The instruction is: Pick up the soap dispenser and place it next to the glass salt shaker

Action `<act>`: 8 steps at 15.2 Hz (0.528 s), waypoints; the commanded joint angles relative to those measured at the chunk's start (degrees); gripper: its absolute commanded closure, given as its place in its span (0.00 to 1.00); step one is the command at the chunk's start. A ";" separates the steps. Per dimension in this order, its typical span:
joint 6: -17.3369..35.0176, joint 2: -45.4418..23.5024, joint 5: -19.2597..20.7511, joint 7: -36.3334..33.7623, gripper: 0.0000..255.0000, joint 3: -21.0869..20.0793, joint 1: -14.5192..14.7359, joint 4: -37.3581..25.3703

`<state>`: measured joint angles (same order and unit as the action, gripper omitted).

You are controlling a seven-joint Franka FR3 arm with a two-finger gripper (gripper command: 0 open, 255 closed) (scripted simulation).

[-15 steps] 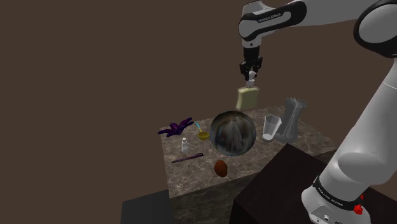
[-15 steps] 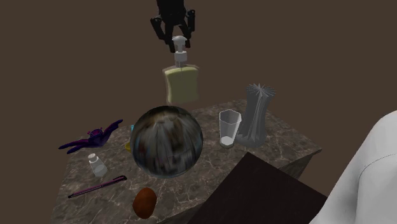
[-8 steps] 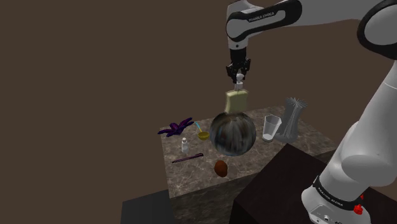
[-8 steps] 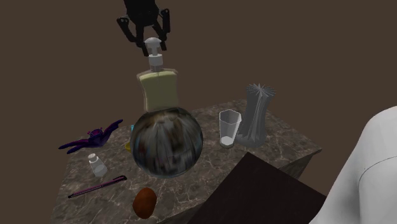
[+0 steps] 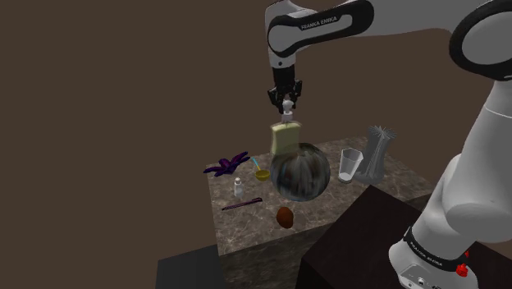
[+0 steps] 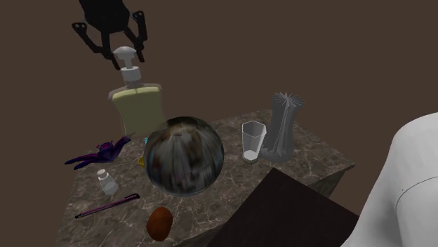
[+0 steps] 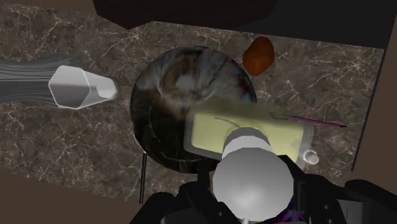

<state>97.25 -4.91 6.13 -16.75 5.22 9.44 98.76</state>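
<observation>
The soap dispenser [image 5: 285, 137], a pale yellow bottle with a grey pump, is clasped at its pump head by the black gripper [image 5: 285, 101] and is carried in the air above the marble bench [image 5: 392, 182]. In the shoulder view it is seen over the far side of a large dark mottled sphere [image 5: 300, 172], by which its lower edge is hidden. The salt shaker [image 5: 239, 186], a small clear bottle with a white cap, stands on the bench toward the shoulder view's left, apart from the dispenser and near a purple pen [image 5: 242, 204]. A purple toy [image 5: 226, 167] lies farther back on that side, and a brown egg-shaped object [image 5: 285, 217] rests near the bench's near edge. At the shoulder view's right a clear tumbler [image 5: 350, 163] is set just beside a grey spiked vase [image 5: 377, 152]. In the wrist view the grey pump head [image 7: 252, 178] is gripped between the fingers, with the sphere below the yellow body.
</observation>
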 commanded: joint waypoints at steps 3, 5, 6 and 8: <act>-1.42 -2.80 -0.56 -4.88 1.00 -2.29 2.72 -3.72; -2.33 -4.67 -0.78 -7.14 1.00 -3.32 4.05 -6.27; -2.83 -5.69 -0.87 -8.25 1.00 -3.81 4.72 -7.68; -3.91 -7.91 -1.02 -10.44 1.00 -4.76 6.07 -10.78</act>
<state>93.90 -11.68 5.19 -26.07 0.91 14.87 89.58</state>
